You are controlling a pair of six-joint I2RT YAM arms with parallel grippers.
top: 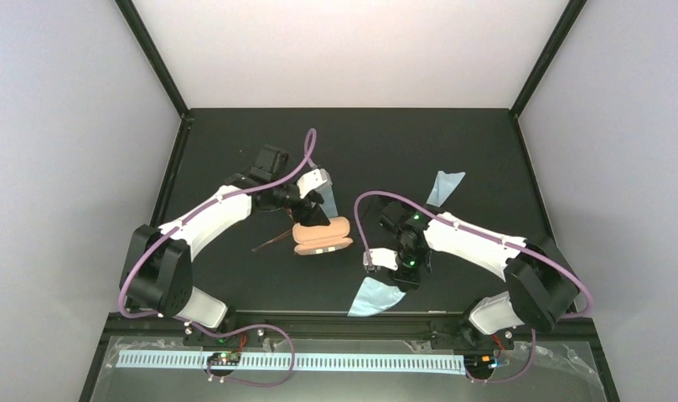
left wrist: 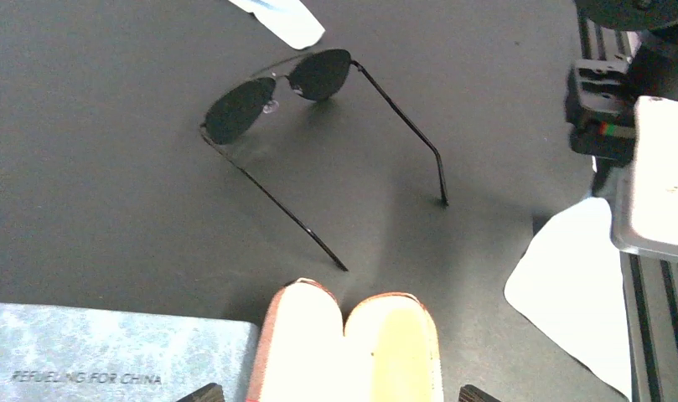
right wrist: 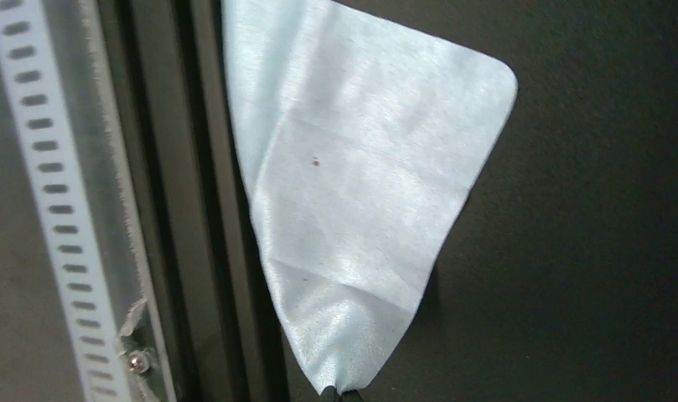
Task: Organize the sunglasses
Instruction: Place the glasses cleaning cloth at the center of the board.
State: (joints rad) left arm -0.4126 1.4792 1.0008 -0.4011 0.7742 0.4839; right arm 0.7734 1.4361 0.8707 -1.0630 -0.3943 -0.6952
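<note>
Black sunglasses (left wrist: 235,110) lie on the surface (left wrist: 109,209) just ahead of the left end effector (left wrist: 339,395), arms unfolded toward it. Its fingers stand wide, flanking the open case (left wrist: 352,352). Left arm reaches forward, wrist pitched down. Right end effector (right wrist: 342,394) pinches a cloth (right wrist: 360,184) corner.

1. Sunglasses — one black pair (left wrist: 320,74) in full; of a brown pair (top: 271,244) only a thin arm shows.
2. Cases — two: one tan case (top: 322,237), one blue-grey case (left wrist: 109,352).
3. Light blue cloths: two, a far cloth (top: 445,186) and a near cloth (top: 375,295).
</note>
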